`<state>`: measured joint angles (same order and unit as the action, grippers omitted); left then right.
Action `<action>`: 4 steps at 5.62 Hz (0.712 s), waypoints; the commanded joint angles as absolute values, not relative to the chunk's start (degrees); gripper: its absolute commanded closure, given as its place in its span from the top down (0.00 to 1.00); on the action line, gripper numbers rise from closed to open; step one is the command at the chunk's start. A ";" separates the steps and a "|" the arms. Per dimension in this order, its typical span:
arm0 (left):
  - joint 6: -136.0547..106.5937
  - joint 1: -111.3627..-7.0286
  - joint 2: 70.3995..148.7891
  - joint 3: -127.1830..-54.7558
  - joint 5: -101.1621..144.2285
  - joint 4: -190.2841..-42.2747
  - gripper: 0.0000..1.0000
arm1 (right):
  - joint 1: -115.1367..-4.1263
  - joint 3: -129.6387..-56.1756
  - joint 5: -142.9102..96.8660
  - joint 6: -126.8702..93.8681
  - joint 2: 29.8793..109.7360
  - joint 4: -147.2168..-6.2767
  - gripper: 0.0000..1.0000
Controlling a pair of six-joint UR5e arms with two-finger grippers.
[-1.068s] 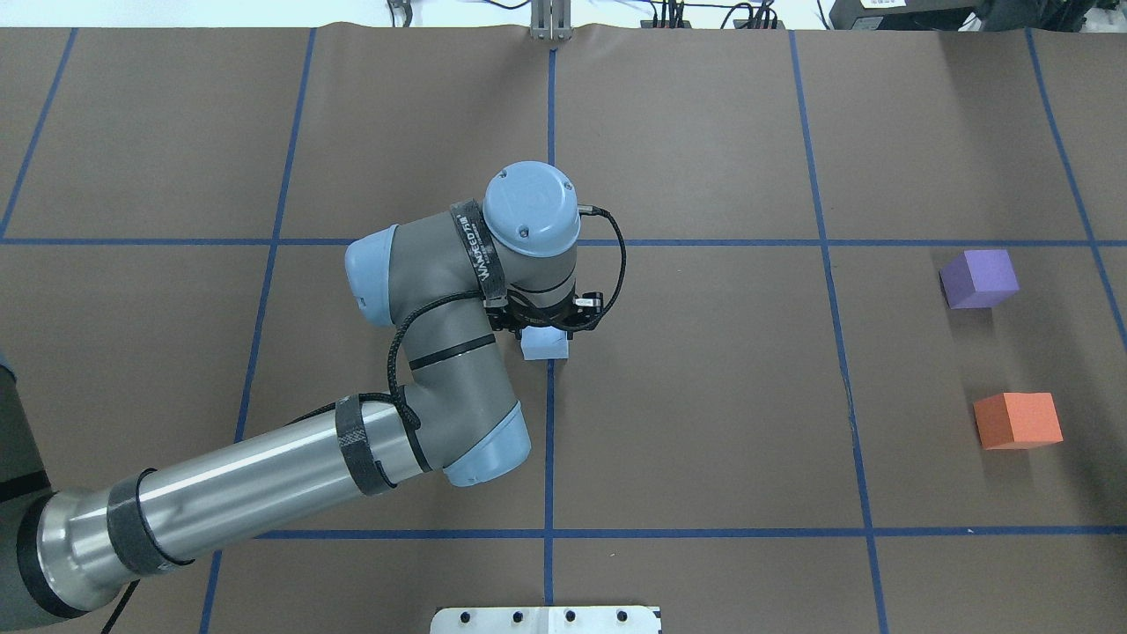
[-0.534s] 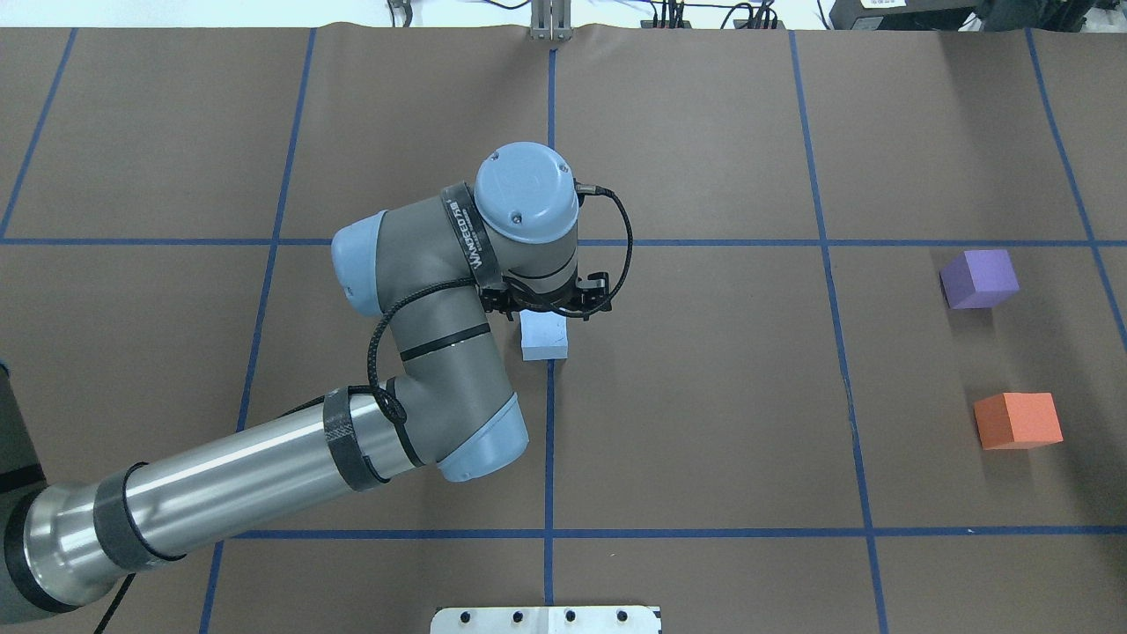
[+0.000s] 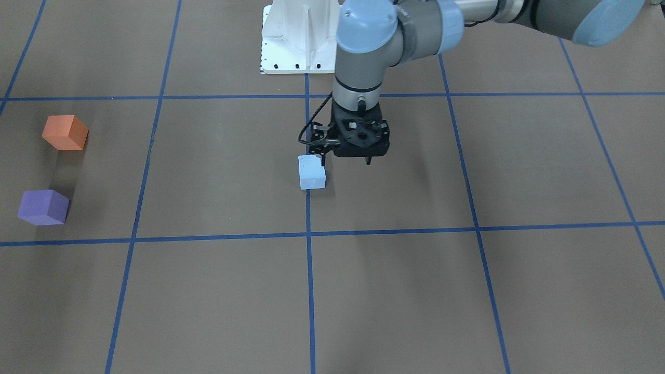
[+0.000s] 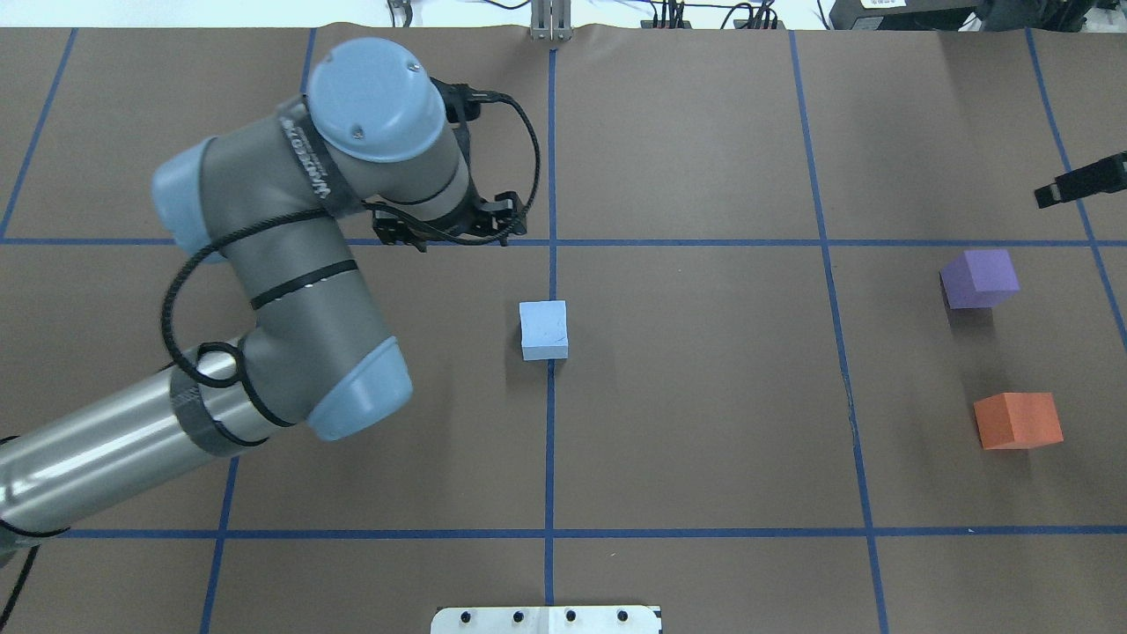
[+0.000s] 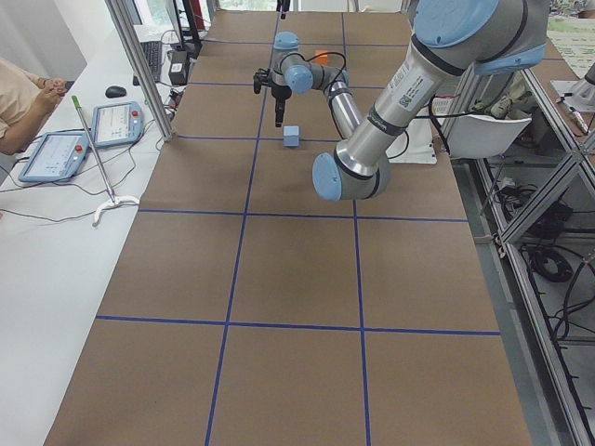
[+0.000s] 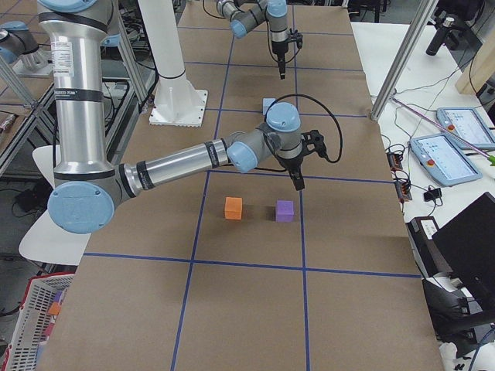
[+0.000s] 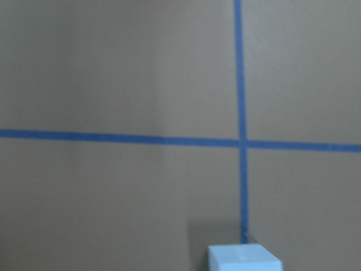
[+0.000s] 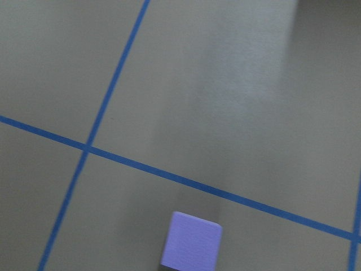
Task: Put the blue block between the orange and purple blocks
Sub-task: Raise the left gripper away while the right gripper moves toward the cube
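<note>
The light blue block (image 4: 543,330) lies alone on the brown table at its middle, on a blue tape line; it also shows in the front view (image 3: 311,173) and at the bottom of the left wrist view (image 7: 243,258). My left gripper (image 3: 344,160) is open and empty, raised above the table beside the block. The purple block (image 4: 979,278) and the orange block (image 4: 1017,421) sit apart at the right. My right gripper (image 4: 1079,185) shows at the right edge, beyond the purple block (image 8: 190,248); I cannot tell whether it is open or shut.
Blue tape lines divide the brown table into squares. The white robot base plate (image 4: 546,619) sits at the near edge. A gap of bare table lies between the purple block (image 3: 43,207) and the orange block (image 3: 65,133).
My left gripper was low over the blue block; it has risen and moved a little aside, leaving the block on the table. The right gripper has come into view at the right edge.
</note>
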<state>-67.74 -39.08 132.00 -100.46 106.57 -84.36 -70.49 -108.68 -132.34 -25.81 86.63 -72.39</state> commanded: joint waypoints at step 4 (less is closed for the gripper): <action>-27.70 -60.50 108.07 -104.77 115.64 -82.70 1.00 | -40.14 -111.27 -112.74 -61.49 55.51 -94.25 1.00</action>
<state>-42.94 -55.60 113.62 -105.14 113.42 -82.16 -45.80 -110.95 -118.03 -57.65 61.35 -87.42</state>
